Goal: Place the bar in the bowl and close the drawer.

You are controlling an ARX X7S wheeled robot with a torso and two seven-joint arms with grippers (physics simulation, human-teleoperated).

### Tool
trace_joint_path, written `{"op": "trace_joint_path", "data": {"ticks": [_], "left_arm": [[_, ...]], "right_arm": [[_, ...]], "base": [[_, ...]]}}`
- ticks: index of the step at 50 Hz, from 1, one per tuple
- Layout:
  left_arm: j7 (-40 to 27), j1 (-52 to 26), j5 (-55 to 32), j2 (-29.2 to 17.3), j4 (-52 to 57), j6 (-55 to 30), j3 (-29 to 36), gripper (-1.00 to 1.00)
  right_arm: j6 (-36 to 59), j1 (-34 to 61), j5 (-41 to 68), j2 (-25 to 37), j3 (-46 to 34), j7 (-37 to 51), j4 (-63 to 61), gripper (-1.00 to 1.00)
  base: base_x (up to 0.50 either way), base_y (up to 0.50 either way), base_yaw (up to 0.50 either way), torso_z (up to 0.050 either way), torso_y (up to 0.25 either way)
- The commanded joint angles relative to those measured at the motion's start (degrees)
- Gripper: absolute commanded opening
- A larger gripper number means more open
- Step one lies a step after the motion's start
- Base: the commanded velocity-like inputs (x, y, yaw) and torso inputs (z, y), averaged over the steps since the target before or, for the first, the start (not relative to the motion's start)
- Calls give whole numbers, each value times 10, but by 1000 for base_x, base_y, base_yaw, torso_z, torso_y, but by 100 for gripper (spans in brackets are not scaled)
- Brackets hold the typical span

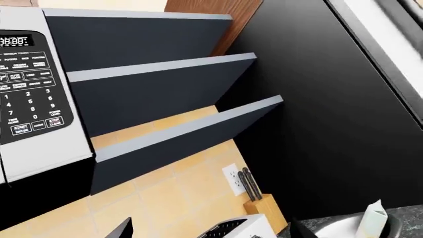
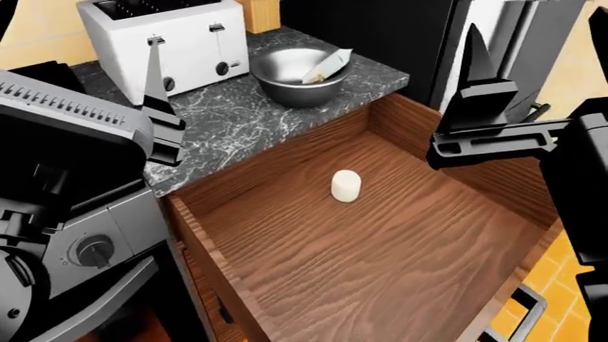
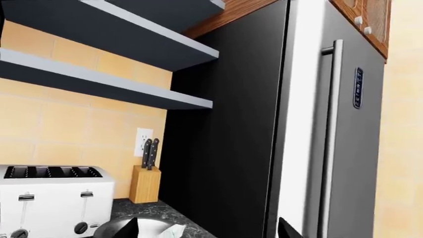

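Observation:
The cream bar (image 2: pixel 328 65) leans inside the steel bowl (image 2: pixel 285 85) on the dark marble counter; it also shows in the left wrist view (image 1: pixel 371 218) and the right wrist view (image 3: pixel 173 231). The wood-grain drawer (image 2: pixel 204 242) stands pulled out wide below the counter, its silver handle (image 2: pixel 527 313) at the near end. My left gripper (image 2: pixel 156 92) is raised over the counter near the toaster, open and empty (image 1: pixel 211 234). My right gripper (image 2: pixel 478 71) is raised over the drawer's right side, open and empty (image 3: pixel 208 230).
A short white cylinder (image 2: pixel 346 186) stands on the drawer floor. A white toaster (image 2: pixel 166 43) stands left of the bowl, with a knife block (image 3: pixel 144 183) behind it. A tall fridge (image 3: pixel 330 124) is to the right, and a microwave (image 1: pixel 33 99) and wall shelves (image 1: pixel 165 79) are above.

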Motion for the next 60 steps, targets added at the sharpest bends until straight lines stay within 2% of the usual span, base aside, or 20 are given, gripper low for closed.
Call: {"op": "trace_joint_path", "data": {"ticks": [1,30,47,60], "left_arm": [[-2,0,-2,-2,2,0,-2,100],[-6,3,-1,-3,3,2,0,100],[-7,3,-5,-7,5,1,-2,100],[-10,8,-3,-9,6,4,-1,100]], "right_arm": [[0,-4,-3,-2,1,-1,1,100],[-4,-23,-19,-7,0,0,6,100],[35,-7,-19,-12,-1,7,4,100],[32,-10,-22,-9,2,4,-1,100]], "base": [[0,0,-500,0,0],[0,0,-500,0,0],[-15,-13,0,0,0],[194,26,0,0,0]]}}
